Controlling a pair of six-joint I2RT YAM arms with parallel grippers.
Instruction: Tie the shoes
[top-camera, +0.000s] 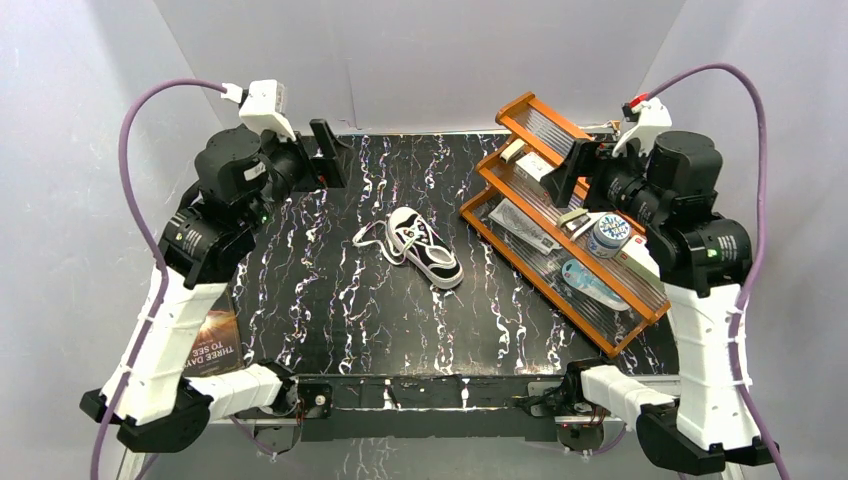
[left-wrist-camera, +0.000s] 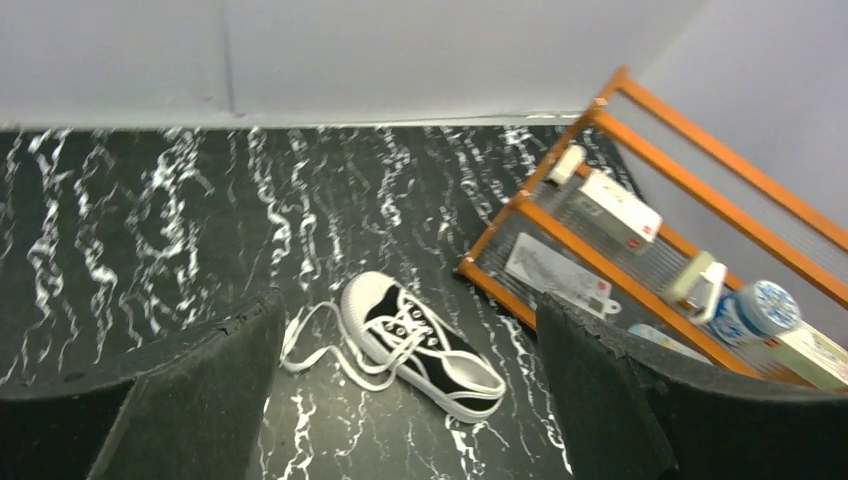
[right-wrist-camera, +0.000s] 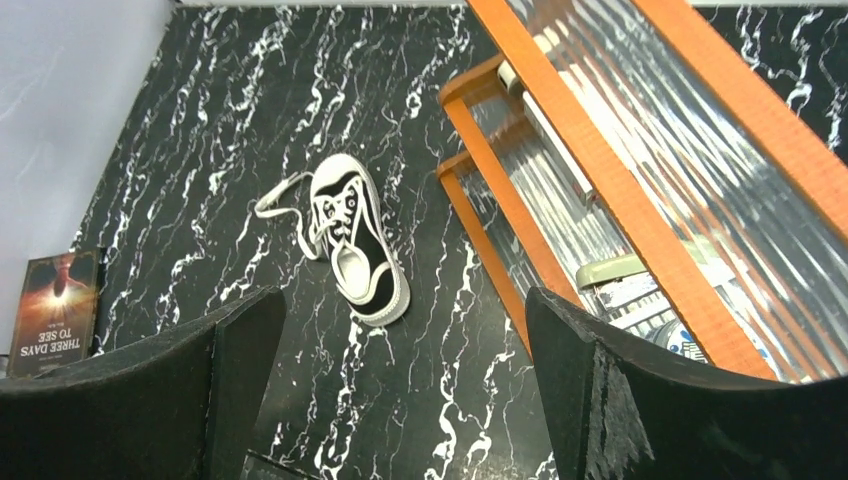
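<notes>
Sneaker (top-camera: 425, 247) mid-table, laces (top-camera: 370, 238) loose; orange rack (top-camera: 560, 225) beside; book (top-camera: 212, 343) well apart; left gripper (left-wrist-camera: 408, 305), right gripper (right-wrist-camera: 405, 295) agape.

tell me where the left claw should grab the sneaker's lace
Pinch the loose lace where it loops on the table beside the toe cap of the sneaker, coming straight down from above with the left claw. The loop lies flat and clear of the shoe, on the left arm's side, so the open claw can straddle one strand. It is thin, so close low.
</notes>
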